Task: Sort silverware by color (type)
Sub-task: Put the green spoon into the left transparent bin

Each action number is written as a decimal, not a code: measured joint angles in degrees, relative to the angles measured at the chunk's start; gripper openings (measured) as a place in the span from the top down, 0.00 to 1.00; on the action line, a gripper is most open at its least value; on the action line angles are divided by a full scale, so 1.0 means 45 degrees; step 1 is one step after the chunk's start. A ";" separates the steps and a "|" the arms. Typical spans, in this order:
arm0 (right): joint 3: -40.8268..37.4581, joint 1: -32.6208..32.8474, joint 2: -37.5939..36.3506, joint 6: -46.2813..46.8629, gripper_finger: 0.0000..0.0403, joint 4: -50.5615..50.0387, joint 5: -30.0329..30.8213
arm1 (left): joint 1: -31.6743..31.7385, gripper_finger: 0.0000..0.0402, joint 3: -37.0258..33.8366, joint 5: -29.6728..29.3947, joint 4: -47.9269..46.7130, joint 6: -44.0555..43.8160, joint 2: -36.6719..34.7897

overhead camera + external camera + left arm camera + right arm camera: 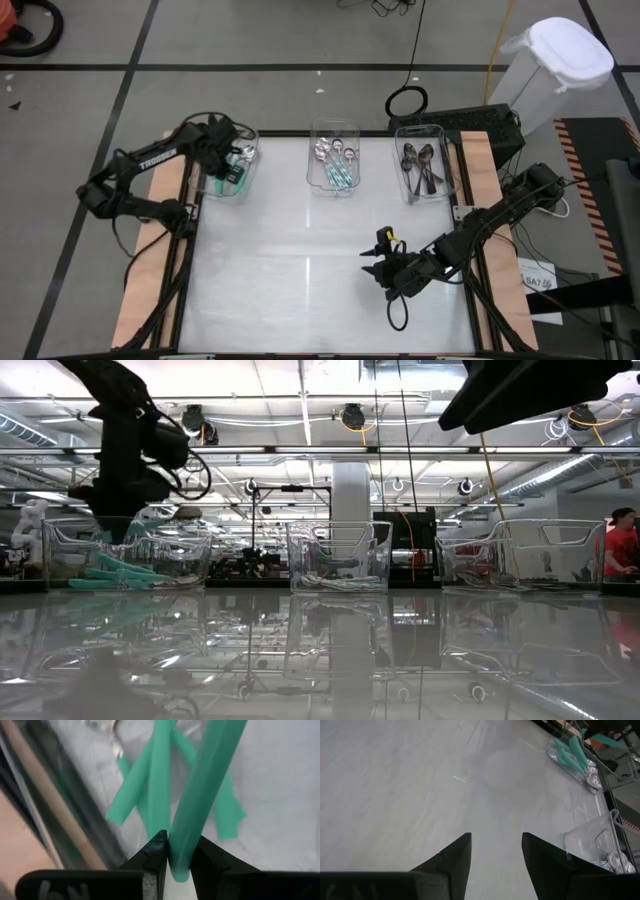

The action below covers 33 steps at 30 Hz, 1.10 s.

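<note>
White and glossy, the tabletop carries three clear rectangular plastic bins in a row along its far edge. The left bin near the far-left corner holds teal-handled spoons. The middle bin holds shiny silver spoons with striped white-and-teal handles. The right bin near the far-right corner holds dark blackish metal spoons.

Over the left bin hangs the left gripper. In its wrist view a teal-green spoon handle stands between the dark fingers, its end poking out behind them. Whether the fingers pinch it or have just slackened I cannot tell. Several teal handles already lie crossed on the bin floor beneath.

This looks like the drop of a teal spoon into its own bin. To do it well, the fingers should part fully while the spoon is low inside the walls, so that it slides down onto the pile rather than tipping over the rim. The lift out should then be straight up, clear of the near wall and of the lying handles.

The right gripper waits with fingers apart above the bare tabletop toward the near-right corner, holding nothing.

The middle bin's striped spoons are a separate type and can stay there.
</note>
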 joint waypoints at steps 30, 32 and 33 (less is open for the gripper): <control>0.0000 0.0000 0.0000 0.0053 0.58 -0.0178 -0.0003 | -0.0381 0.81 0.0000 -0.0490 -0.0154 -0.0189 0.0210; 0.0000 0.0000 0.0000 0.0063 0.58 -0.0178 -0.0002 | -0.0619 0.81 0.0000 -0.0486 -0.0191 -0.0157 0.0141; 0.0000 0.0000 0.0000 0.0097 0.58 -0.0178 0.0000 | -0.0713 0.81 0.0000 -0.0486 -0.0181 -0.0164 0.0122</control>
